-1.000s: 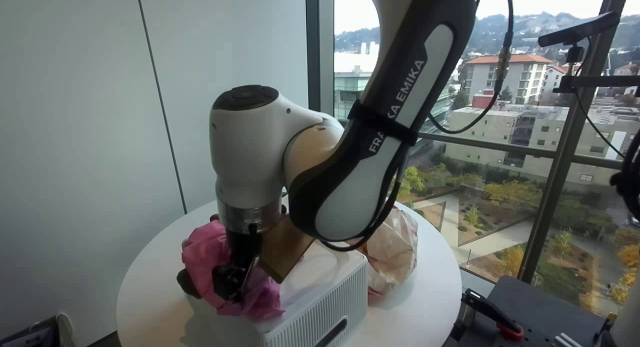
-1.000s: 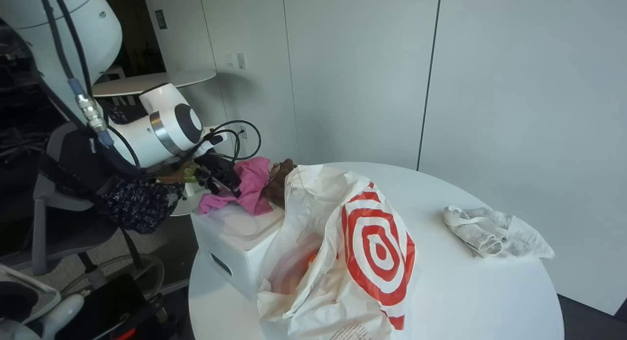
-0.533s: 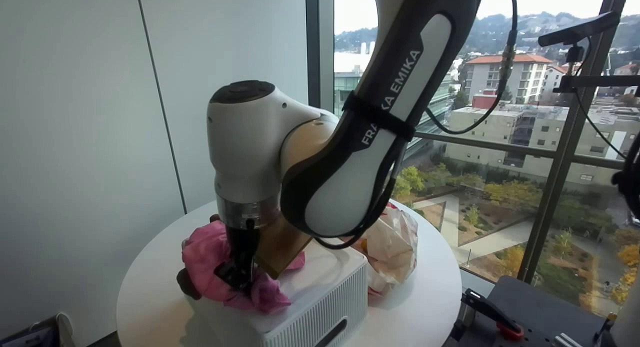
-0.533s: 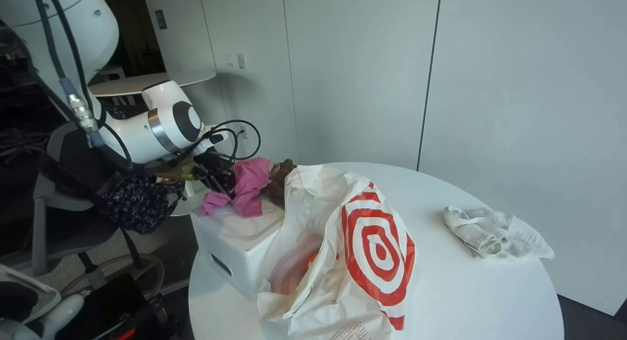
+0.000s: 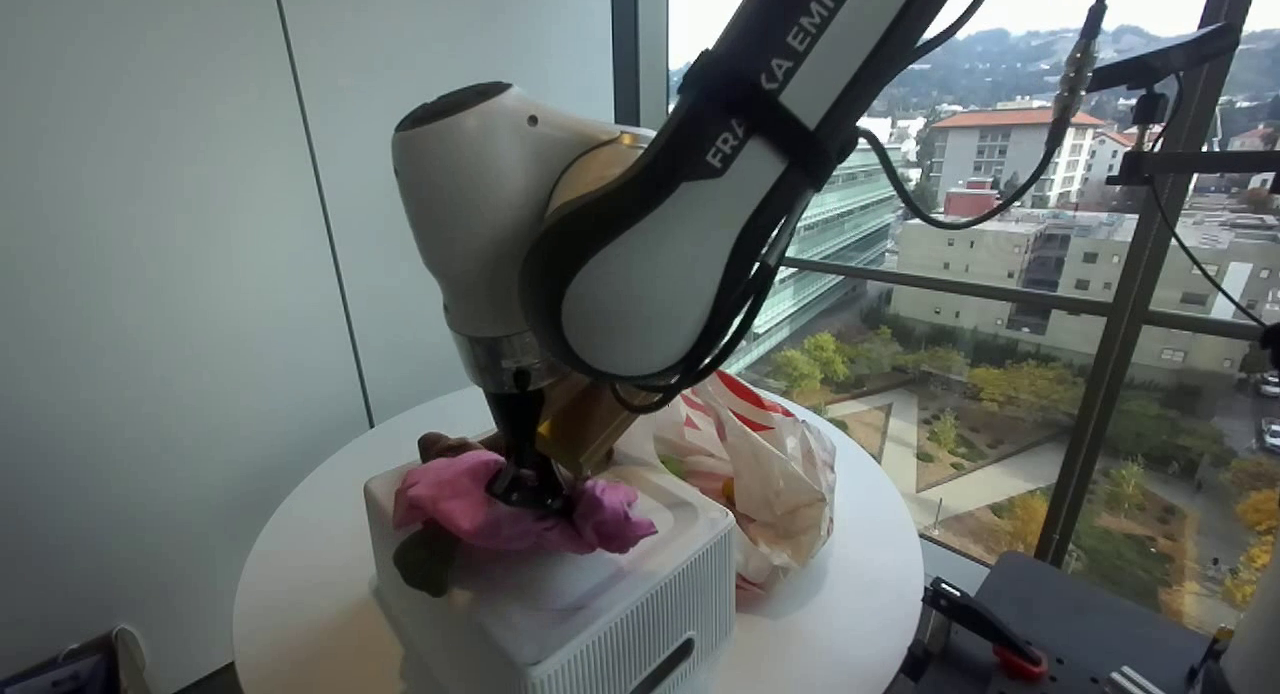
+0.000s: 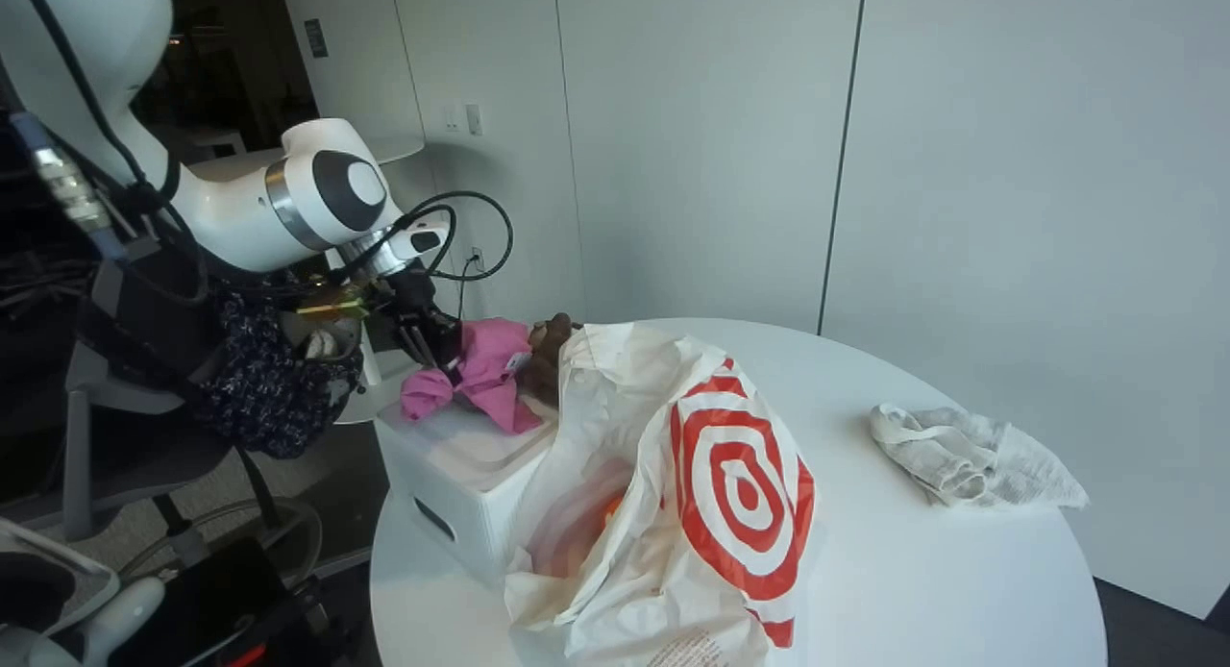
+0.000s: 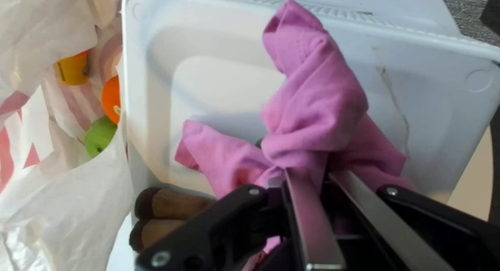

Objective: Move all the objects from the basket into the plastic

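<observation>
Pink cloth (image 7: 312, 118) was grasped mid-bunch over white basket (image 7: 218, 85) by the gripper (image 7: 309, 175), fingers (image 7: 312, 224) clenched on folds, probably for lifting it whole. Plastic bag (image 5: 785, 514) was parked just right of basket in an exterior view, likely for a short transfer.

One basket (image 7: 218, 83), one plastic bag (image 6: 653, 552), one pink cloth (image 7: 312, 107), two visible fruits (image 7: 99, 136), one pincer (image 7: 310, 177)

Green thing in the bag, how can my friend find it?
In the wrist view, find the white box. Look inside the red-and-white bag on the picture's left. The round thing there is green, unlike the orange piece and yellow piece.
</observation>
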`<action>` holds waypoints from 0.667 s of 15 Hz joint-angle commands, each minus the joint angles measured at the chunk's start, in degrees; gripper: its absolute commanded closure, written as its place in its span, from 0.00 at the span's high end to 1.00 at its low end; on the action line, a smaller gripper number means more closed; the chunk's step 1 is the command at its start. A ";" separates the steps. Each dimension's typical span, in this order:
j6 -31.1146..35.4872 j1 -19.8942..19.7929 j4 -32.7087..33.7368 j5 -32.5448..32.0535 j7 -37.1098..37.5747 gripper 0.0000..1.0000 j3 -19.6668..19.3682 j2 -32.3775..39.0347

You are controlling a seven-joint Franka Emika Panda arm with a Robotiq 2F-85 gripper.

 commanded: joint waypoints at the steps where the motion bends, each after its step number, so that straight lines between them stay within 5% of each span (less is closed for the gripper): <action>1: -8.02 -0.70 0.02 0.43 -1.17 0.09 -0.32 -7.85; 10: -16.86 -7.92 -0.22 -1.87 2.77 0.09 0.80 -22.59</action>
